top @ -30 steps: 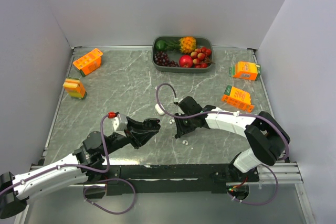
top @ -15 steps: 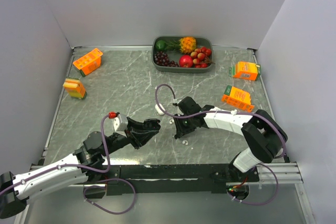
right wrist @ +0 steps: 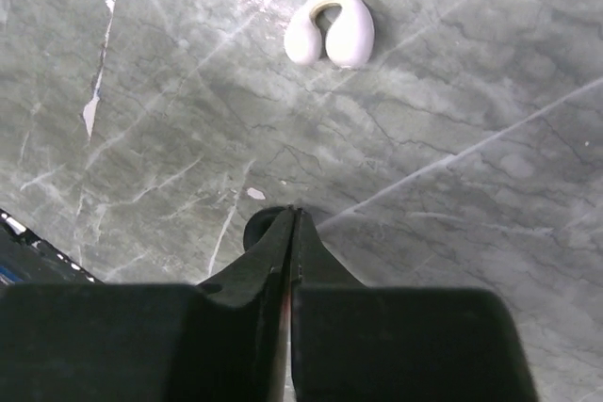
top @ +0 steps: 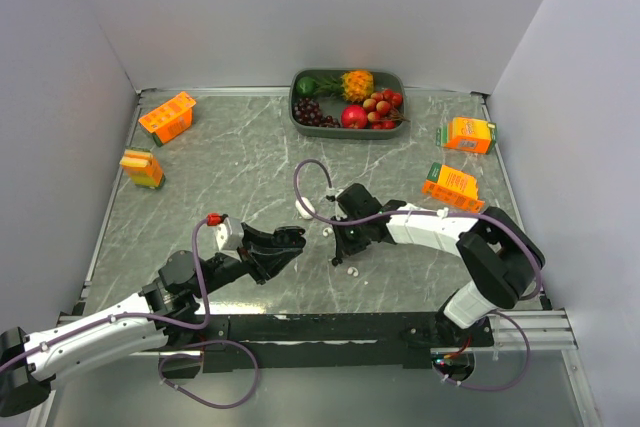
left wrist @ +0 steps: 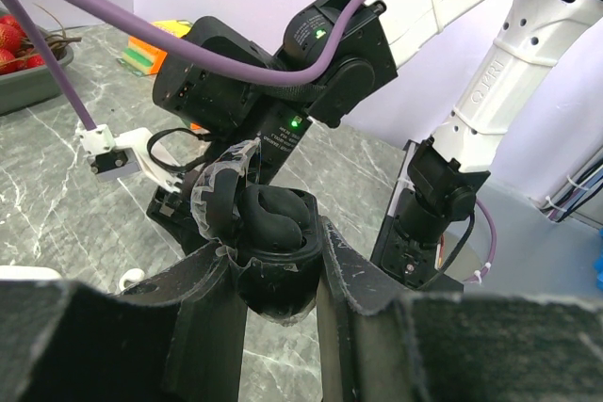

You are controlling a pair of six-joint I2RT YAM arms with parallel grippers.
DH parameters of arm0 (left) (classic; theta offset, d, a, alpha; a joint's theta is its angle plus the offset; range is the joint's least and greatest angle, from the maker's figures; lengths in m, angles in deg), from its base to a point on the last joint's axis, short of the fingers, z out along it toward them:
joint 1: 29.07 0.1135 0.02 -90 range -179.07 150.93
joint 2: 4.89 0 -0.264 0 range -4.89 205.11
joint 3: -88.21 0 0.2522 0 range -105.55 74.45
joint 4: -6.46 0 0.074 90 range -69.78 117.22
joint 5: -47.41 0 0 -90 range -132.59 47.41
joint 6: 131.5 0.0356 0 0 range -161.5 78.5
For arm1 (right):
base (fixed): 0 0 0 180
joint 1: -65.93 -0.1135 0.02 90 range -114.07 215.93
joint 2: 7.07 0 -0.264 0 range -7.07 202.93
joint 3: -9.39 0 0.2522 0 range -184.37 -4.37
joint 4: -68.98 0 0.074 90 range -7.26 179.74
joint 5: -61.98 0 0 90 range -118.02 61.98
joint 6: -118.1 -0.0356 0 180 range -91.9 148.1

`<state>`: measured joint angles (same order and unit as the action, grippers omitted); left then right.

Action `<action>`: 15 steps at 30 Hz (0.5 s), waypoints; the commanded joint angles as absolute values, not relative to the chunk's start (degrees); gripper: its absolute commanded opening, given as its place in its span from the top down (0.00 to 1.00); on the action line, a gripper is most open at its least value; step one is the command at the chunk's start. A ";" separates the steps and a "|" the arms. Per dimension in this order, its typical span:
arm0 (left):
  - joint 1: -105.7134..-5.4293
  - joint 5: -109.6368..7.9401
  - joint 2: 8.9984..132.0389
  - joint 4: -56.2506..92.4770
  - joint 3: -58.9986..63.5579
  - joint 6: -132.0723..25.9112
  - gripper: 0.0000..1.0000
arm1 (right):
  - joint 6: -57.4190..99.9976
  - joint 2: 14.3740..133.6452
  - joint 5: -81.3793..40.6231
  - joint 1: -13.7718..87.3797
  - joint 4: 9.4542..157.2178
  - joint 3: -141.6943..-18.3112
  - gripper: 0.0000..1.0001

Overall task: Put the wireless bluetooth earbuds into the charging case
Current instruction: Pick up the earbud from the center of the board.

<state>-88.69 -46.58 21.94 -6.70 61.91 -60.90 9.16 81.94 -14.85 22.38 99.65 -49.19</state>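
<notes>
My left gripper (left wrist: 278, 313) is shut on the black charging case (left wrist: 279, 275), holding it off the table with its lid open. A glossy black earbud (left wrist: 273, 223) sits in the case. My right gripper (right wrist: 294, 214) points down at the table, jaws pressed together beside a second black earbud (right wrist: 256, 229). Only a rounded part of that earbud shows, left of the tips. A white C-shaped earbud (right wrist: 330, 33) lies on the marble beyond the tips. In the top view it is the white earbud (top: 351, 270) just left of the right gripper (top: 340, 244).
A small white object (top: 304, 209) lies left of the right wrist. A fruit tray (top: 296, 115) stands at the back. Orange cartons sit at the left (top: 167, 117) (top: 143, 168) and right (top: 468, 134) (top: 452, 187). Both grippers hang close together mid-table.
The right gripper's jaws have closed at the table surface, and its wrist has edged slightly left. The left arm and the case have not moved.
</notes>
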 commanded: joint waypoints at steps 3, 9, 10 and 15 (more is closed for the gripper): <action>-89.01 -46.10 21.30 -9.05 61.79 -61.71 0.99 | 8.51 80.48 -15.18 21.37 101.90 -48.84 1.00; -88.93 -46.10 21.13 -9.23 61.79 -61.63 0.99 | 7.98 73.97 -17.73 21.46 103.83 -50.33 1.00; -89.01 -46.10 21.39 -9.31 61.79 -61.63 0.99 | 8.33 73.70 -17.82 21.46 104.62 -50.68 1.00; -89.01 -46.28 21.83 -9.84 61.62 -61.89 0.99 | 7.89 72.03 -18.52 21.55 104.63 -50.87 1.00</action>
